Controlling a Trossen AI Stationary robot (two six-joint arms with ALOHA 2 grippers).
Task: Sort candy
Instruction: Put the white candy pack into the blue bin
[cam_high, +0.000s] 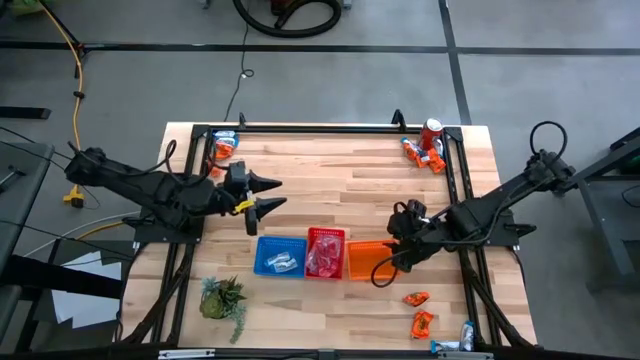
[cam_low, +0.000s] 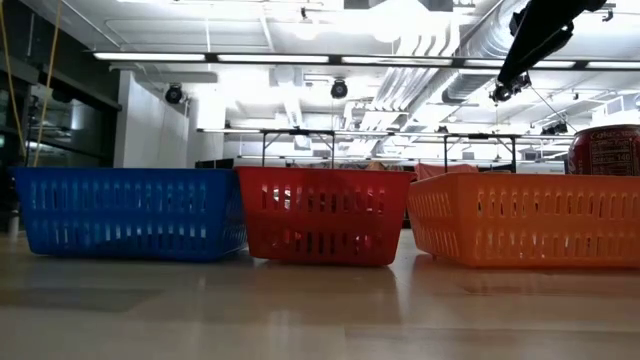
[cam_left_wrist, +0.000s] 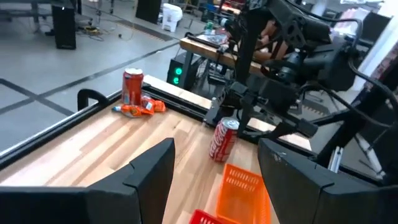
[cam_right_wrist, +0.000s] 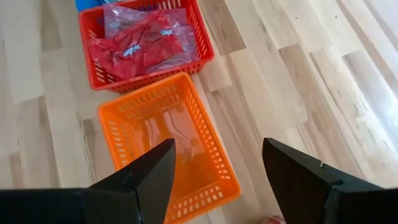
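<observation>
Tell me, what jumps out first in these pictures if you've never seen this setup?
Three bright baskets sit in a row near the middle of the table: the blue basket, the red basket full of red candy, and the empty orange basket. The right gripper hangs open over the orange one. Loose orange candy lies at the front right, with more by a soda can at the back right.

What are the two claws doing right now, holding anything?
Left gripper: open, holding nothing.
Right gripper: open, empty, above the orange basket.
</observation>
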